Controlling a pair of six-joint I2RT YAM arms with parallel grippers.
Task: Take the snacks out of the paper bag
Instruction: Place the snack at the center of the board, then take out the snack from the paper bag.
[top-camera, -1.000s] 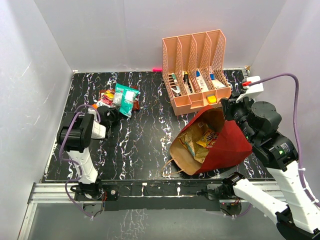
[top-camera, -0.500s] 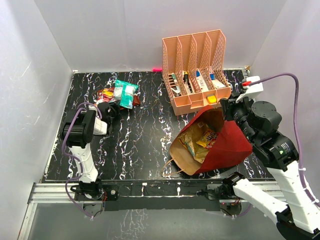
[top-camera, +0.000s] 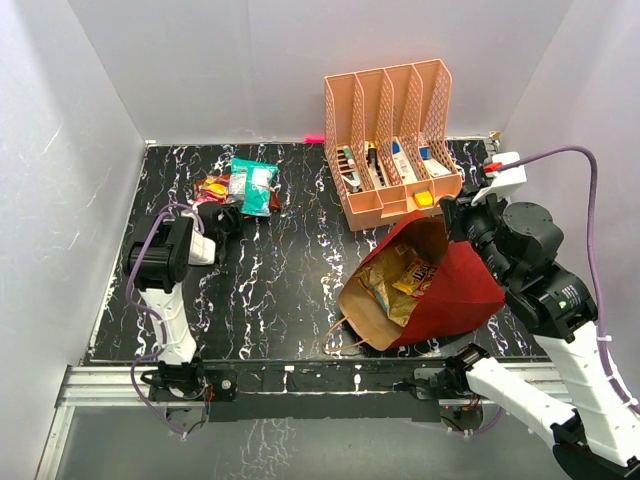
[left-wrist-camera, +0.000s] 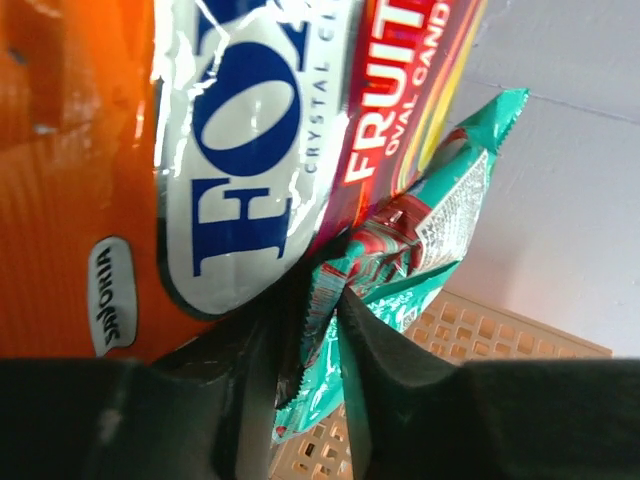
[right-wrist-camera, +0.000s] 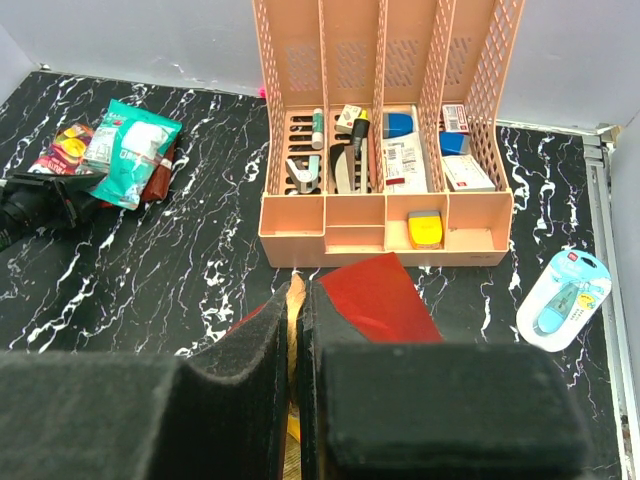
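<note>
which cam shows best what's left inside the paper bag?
Top external: the paper bag lies tipped, mouth open to it, snacks inside. Right wrist sees only a red scrap of it by the right hand; left wrist misses it.

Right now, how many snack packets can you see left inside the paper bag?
2 in the paper bag: an orange-yellow packet, a pale packet just left of it. More may hide underneath.
</note>
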